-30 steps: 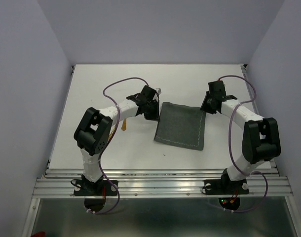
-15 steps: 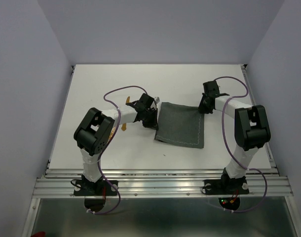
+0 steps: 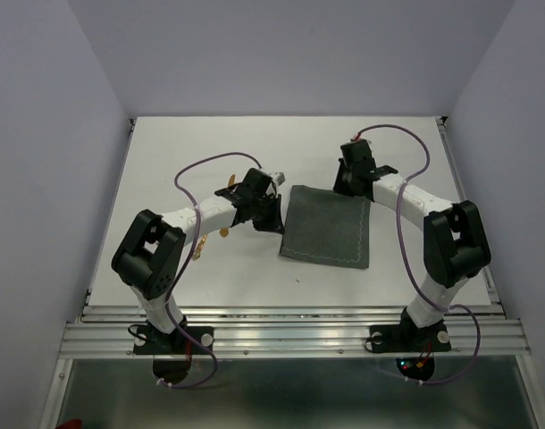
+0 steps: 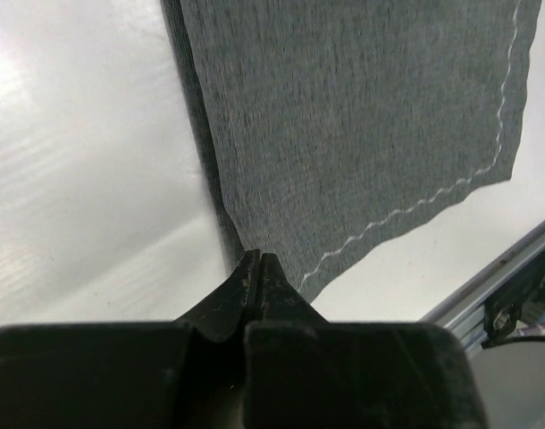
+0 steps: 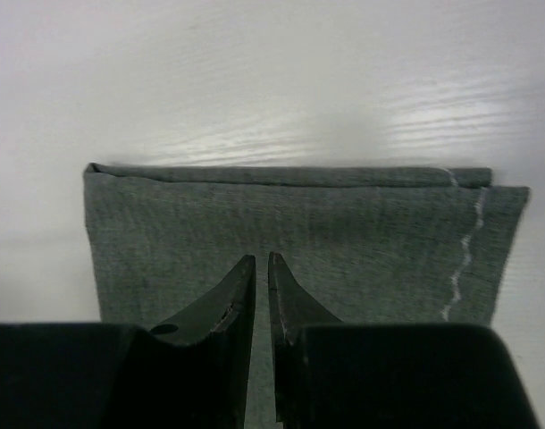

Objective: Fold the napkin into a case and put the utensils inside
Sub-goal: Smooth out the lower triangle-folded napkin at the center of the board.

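The dark grey napkin (image 3: 331,231) lies folded and flat on the white table, its pale stitched hem along the near and right sides. My left gripper (image 3: 274,219) is at its left edge, and in the left wrist view the jaws (image 4: 259,257) are shut right on that edge of the napkin (image 4: 362,116), close to the near corner. My right gripper (image 3: 342,186) hovers over the far edge, and there the jaws (image 5: 262,259) stand a narrow slit apart with the napkin (image 5: 299,214) showing through. Orange-brown utensils (image 3: 224,231) peek out beneath my left arm.
The white table (image 3: 210,143) is walled by pale panels on three sides. A metal rail (image 3: 290,335) runs along the near edge, also in the left wrist view as the rail (image 4: 505,286). Purple cables loop over both arms.
My right gripper has slid left along the napkin's far edge, from its right corner toward the left. My left gripper has shut at the left edge, its arm stretching lower.
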{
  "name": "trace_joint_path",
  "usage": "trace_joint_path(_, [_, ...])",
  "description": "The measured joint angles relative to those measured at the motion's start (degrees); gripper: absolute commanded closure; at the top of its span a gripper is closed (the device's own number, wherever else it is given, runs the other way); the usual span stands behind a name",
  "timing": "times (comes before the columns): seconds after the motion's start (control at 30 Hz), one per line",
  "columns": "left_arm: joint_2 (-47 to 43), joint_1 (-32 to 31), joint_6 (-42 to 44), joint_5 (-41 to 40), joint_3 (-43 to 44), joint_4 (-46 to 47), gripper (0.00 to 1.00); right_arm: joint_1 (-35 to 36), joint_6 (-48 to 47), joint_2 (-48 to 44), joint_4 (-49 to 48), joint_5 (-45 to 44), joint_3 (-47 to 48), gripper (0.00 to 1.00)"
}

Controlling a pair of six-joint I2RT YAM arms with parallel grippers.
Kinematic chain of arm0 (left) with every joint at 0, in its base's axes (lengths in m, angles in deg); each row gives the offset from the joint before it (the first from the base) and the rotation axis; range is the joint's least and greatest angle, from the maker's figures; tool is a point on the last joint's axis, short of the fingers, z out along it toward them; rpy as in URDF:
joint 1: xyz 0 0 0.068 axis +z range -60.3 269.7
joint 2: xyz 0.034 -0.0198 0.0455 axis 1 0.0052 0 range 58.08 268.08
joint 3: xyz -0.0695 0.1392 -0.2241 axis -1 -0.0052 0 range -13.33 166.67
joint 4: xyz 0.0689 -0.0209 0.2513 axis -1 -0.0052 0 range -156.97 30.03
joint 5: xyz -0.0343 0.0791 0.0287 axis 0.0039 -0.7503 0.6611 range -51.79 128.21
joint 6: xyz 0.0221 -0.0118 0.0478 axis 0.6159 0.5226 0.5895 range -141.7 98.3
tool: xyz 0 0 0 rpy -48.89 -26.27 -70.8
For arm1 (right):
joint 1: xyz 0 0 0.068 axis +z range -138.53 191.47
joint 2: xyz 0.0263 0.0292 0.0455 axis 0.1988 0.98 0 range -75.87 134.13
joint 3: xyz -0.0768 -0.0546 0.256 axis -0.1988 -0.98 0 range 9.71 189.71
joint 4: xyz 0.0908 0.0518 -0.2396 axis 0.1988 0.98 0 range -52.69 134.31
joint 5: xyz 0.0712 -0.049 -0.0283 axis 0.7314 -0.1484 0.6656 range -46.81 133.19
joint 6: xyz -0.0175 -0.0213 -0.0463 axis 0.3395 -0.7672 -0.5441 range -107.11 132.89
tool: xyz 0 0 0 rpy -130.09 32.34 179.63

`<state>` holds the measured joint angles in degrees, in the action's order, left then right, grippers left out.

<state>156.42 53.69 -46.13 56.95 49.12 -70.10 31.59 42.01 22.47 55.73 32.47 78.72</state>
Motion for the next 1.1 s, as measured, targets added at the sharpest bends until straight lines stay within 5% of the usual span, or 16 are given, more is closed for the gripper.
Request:
trace_joint_path(0.23, [-0.2, -1.1, -2.4, 3.3, -8.1, 3.3, 1.00, 2.9, 1.8, 8.5, -0.9, 4.5, 7.6, 0.85])
trace_joint_path(0.63, [2.1, -1.9, -4.9, 3.6, -9.6, 8.2, 1.00, 3.6, 3.8, 22.2, -1.9, 8.2, 16.8, 0.86])
trace_joint_path(1.1, [-3.5, -1.9, -3.9, -1.4, -7.3, 2.4, 1.00, 5.4, 4.1, 16.9, -2.2, 7.5, 17.2, 0.85])
